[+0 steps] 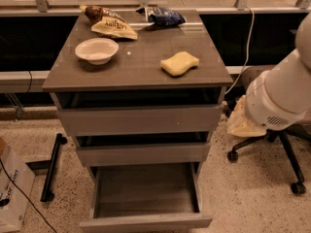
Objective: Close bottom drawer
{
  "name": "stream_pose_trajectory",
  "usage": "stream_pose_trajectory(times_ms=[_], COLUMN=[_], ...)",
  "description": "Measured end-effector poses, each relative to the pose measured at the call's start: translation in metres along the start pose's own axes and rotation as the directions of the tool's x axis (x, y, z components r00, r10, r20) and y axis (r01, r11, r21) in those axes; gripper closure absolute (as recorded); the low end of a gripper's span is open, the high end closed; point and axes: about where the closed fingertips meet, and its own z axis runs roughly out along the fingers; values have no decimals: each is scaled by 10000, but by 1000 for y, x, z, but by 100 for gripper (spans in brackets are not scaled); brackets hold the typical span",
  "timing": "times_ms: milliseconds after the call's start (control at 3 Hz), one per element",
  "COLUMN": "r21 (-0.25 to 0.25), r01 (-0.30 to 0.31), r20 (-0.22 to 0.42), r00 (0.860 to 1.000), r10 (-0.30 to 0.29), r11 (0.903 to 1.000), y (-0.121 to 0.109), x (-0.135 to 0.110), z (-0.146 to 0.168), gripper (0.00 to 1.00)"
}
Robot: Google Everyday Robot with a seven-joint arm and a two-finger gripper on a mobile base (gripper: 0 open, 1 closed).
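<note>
The bottom drawer [146, 198] stood pulled out, untouched, down-left of the hand [241, 123]. I could not tell the hand's opening.

The bottom drawer [146, 195] stands pulled far out of the cabinet [138, 120], lowest of its three and just above the speckled floor. It is grey-brown, a shallow rectangular box with thin side walls and a plain flat front without a handle. That front runs level along the lower edge of the view, well forward of the two drawer fronts above it. Its inner floor panel shows in full. The gripper is in view at the end of the white arm [284, 93] at the right.
</note>
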Motion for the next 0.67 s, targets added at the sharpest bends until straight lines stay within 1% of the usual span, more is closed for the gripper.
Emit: stream_pose_trajectory(times_ms=[333, 667], r21=[-257, -201], r01=[-63, -55], r20=[-48, -46], r00=[10000, 10000], r10=[62, 54], r11=[9996, 9998], y=[20, 21], x=[10, 11], z=[53, 58], gripper=[100, 100])
